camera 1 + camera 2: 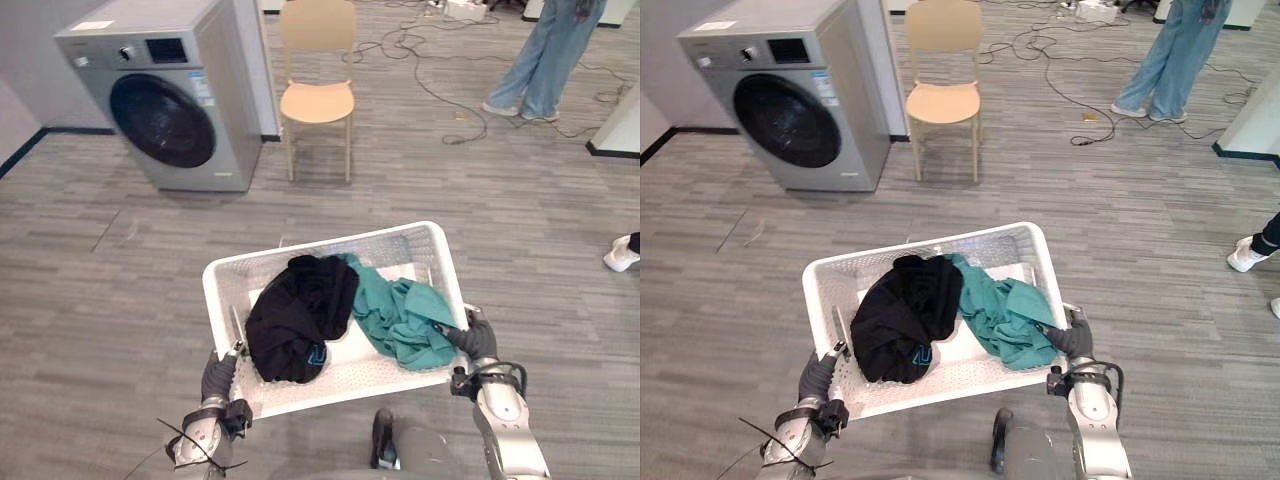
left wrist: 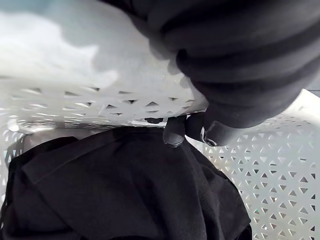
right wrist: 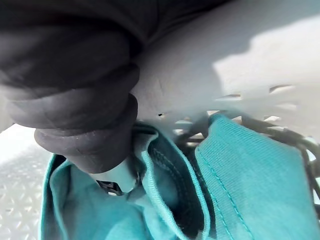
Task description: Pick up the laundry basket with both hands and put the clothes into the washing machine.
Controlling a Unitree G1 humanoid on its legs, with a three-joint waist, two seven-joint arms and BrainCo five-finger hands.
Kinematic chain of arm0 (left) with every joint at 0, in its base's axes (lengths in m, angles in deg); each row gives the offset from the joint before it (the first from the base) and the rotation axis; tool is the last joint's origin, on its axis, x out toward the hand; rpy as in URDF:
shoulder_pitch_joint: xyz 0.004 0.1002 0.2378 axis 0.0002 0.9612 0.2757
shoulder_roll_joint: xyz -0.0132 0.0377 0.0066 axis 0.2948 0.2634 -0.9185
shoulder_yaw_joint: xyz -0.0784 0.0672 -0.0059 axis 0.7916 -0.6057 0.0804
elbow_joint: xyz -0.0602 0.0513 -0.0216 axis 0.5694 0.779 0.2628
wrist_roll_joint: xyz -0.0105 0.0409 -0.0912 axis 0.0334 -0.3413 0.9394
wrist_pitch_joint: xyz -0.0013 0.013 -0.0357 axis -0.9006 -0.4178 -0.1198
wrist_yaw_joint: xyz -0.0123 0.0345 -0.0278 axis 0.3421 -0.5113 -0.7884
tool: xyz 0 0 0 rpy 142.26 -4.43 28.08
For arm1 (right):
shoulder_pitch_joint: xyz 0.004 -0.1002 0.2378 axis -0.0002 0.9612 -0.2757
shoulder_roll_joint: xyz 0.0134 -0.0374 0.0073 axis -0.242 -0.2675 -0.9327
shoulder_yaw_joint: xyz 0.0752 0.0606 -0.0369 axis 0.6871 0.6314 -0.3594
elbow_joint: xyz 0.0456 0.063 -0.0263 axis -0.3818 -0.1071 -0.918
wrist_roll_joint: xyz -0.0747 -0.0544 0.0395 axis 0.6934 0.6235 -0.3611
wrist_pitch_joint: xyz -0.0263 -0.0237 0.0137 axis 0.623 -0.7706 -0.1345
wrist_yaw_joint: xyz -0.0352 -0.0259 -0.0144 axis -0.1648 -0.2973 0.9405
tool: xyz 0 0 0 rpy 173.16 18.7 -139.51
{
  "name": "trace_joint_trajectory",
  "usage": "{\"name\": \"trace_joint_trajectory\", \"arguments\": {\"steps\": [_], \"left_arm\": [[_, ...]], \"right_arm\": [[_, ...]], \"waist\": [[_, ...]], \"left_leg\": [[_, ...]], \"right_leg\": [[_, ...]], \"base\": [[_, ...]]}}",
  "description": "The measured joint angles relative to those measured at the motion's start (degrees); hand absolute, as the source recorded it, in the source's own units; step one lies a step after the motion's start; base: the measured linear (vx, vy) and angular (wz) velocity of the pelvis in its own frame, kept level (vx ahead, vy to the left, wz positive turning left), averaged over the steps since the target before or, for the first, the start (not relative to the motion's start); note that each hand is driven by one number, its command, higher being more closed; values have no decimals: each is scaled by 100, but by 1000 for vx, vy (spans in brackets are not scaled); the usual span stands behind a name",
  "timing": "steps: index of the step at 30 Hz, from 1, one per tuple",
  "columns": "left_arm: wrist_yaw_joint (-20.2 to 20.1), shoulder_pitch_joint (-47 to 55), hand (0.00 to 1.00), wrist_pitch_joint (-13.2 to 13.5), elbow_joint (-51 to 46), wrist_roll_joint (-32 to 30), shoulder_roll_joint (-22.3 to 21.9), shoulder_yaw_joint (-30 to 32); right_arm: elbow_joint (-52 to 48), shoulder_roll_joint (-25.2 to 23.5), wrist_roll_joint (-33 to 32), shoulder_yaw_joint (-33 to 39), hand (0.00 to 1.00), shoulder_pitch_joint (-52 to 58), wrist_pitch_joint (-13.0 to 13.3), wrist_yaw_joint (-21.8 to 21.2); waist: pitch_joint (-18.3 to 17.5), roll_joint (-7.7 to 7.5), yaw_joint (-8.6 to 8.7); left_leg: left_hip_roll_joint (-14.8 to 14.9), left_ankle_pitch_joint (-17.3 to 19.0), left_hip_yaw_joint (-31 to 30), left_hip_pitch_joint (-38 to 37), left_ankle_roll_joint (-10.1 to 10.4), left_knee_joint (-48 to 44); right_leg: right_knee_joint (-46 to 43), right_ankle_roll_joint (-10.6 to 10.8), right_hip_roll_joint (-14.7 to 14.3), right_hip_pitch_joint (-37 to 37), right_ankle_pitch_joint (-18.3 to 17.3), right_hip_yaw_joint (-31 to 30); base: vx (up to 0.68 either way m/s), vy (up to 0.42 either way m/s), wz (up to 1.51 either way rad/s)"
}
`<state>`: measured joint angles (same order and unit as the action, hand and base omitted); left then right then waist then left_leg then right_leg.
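Left eye view: the white perforated plastic laundry basket point(image 1: 420, 243) sits in the lower middle of the frame, held above the grey wood-pattern floor point(image 1: 120, 290). A crumpled black garment point(image 1: 300, 315) fills its left half and a teal garment point(image 1: 405, 318) its right half, the two touching. The left hand point(image 1: 220, 375) is clamped on the basket's lower left rim; in the left wrist view its dark-tipped fingers point(image 2: 175, 132) hook over the rim above the black cloth. The right hand point(image 1: 472, 338) grips the right rim beside the teal cloth. A grey front-loading washing machine point(image 1: 170, 95), door closed, stands at upper left, a pale wooden chair point(image 1: 317, 85) just beside it. A person's jeans-clad legs point(image 1: 545, 60) stand at upper right.
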<state>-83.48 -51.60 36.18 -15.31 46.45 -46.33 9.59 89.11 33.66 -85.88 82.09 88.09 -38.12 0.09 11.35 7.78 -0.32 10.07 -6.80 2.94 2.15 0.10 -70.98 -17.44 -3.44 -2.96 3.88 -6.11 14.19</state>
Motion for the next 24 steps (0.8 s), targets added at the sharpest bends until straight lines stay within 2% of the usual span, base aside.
{"name": "trace_joint_trajectory", "arguments": {"steps": [1,2,3,4,5,6,7,8,9,10,11,12,13,14,15,16,17,18,19,20,21,22,23,24], "left_arm": [[-12,18,100,0,10,0,19,2],[-17,32,100,12,10,16,45,13],[-18,17,100,27,9,28,45,18],[-16,-16,100,71,7,42,32,25],[-12,-51,100,99,6,45,2,41],[-3,-54,100,103,5,45,-26,47],[-7,-3,100,100,2,45,-81,43],[19,-19,100,46,33,35,-65,43],[44,-52,100,-17,36,20,-18,59],[45,-65,100,-44,35,20,-11,58],[49,-66,100,-67,29,20,-47,44],[98,-63,100,-67,25,21,-46,43],[130,-64,100,-67,15,21,-39,42],[138,-64,100,-67,4,21,12,41],[151,-86,100,-100,11,21,145,21],[145,-46,100,-103,10,21,199,-2],[138,0,100,-101,5,21,223,-16],[128,22,100,-98,5,21,304,-53],[130,-17,100,-97,5,21,378,-92],[128,-119,100,-93,7,22,500,-153],[128,-169,100,-96,11,22,529,-184],[113,-194,100,-94,2,22,577,-207],[116,-199,100,-95,4,22,591,-220],[121,-197,100,-98,8,22,585,-243]], "right_arm": [[12,-21,0,51,100,27,1,1],[12,-2,0,12,100,-16,2,-2],[17,2,0,13,100,-64,2,-4],[73,28,-1,14,100,-177,17,-4],[172,70,-10,16,100,-312,37,-6],[245,91,-12,19,100,-384,36,-17],[305,150,-14,11,100,-383,59,-28],[485,157,-48,-1,100,-409,82,-25],[592,117,-48,-2,100,-469,47,-18],[591,122,-48,-1,100,-499,29,-18],[594,156,-48,-3,100,-521,28,-30],[624,131,-47,-3,100,-509,31,-51],[639,124,-47,-3,100,-520,31,-51],[669,79,-47,2,100,-541,33,-54],[688,8,-46,18,100,-478,26,-48],[693,-31,-47,3,100,-387,30,-50],[681,-76,-47,1,100,-333,43,-49],[640,-134,-48,4,100,-209,82,-47],[599,-177,-50,15,100,-174,83,-42],[542,-213,-66,62,100,-127,87,-36],[540,-238,-72,104,100,-113,87,-35],[513,-330,-94,167,100,-88,79,-35],[412,-333,-94,162,100,-13,67,-36],[375,-328,-94,156,100,27,64,-32]], "waist": [[111,-143,-68],[170,-286,-229],[183,-343,-256],[145,-434,-366],[196,-520,-389],[182,-480,-383],[75,-298,-388],[78,-320,-375],[60,-462,-336],[62,-490,-334],[35,-553,-377],[15,-656,-374],[17,-672,-365],[49,-722,-350],[86,-789,-266],[70,-734,-151],[40,-669,-96],[-2,-587,-42],[-3,-587,-39],[-4,-585,-27],[-6,-582,26],[-15,-602,128],[-28,-643,147],[-53,-694,150]], "left_leg": [[-12,739,53,504,-190,-536],[-24,1249,247,1021,-236,-389],[-24,1442,374,1308,-237,-151],[-82,1700,567,1848,-172,738],[-157,1691,681,2103,-100,2249],[-231,1514,644,2152,158,3596],[-197,1159,563,2101,495,4901],[-281,461,700,2063,77,4702],[-426,722,852,2046,-218,4463],[-473,835,945,2041,-380,4280],[-573,1177,1157,1972,-565,3906],[-825,1467,1238,1730,-694,3813],[-943,1676,1241,1518,-709,3923],[-1142,1914,1225,1151,-717,4128],[-1435,2022,1105,502,-721,4448],[-1499,2022,934,78,-721,4750],[-1505,2022,816,-221,-720,5029],[-1495,2003,614,-813,-691,5548],[-1496,2008,535,-986,-676,5711],[-1482,2049,345,-1248,-600,5933],[-1440,2077,245,-1341,-550,6018],[-1385,2137,59,-1580,-444,6220],[-1390,2237,-51,-1847,-283,6380],[-1385,2295,-124,-1971,-190,6427]], "right_leg": [[320,74,30,-621,-124,-109],[667,103,134,-1123,-193,-275],[855,122,204,-1329,-215,-345],[1106,265,394,-1558,-309,-456],[1282,411,589,-1809,-435,-521],[1387,558,710,-2004,-539,-540],[1496,663,708,-2179,-608,-602],[1544,709,835,-2439,-649,-728],[1301,729,1085,-2448,-620,-750],[1051,827,1210,-2385,-561,-804],[382,1032,1470,-2186,-441,-988],[-742,1343,1740,-1797,-185,-1174],[-1459,1533,1845,-1517,144,-1300],[-2700,1514,2003,-1013,832,-1460],[-4519,1173,2135,-268,837,-1332],[-4956,943,2062,-5,591,-1118],[-5037,810,1975,178,371,-888],[-4765,701,1838,658,-137,-391],[-4515,693,1786,869,-323,-233],[-3698,623,1638,1280,-574,82],[-3055,617,1535,1401,-584,237],[-1448,604,1336,1505,-347,540],[-153,529,1131,1598,159,626],[177,471,1044,1641,509,524]], "base": [[762,-57,-24],[760,-36,-37],[741,31,-54],[742,112,-55],[886,203,-56],[752,217,-47],[955,359,-39],[814,336,-24],[820,352,-8],[634,290,-4],[760,371,-13],[727,374,-11],[655,365,3],[601,307,31],[710,304,54],[588,203,65],[614,175,66],[615,139,49],[723,108,60],[589,36,55],[594,-21,84],[638,-66,81],[659,-86,71],[698,-129,75]]}}
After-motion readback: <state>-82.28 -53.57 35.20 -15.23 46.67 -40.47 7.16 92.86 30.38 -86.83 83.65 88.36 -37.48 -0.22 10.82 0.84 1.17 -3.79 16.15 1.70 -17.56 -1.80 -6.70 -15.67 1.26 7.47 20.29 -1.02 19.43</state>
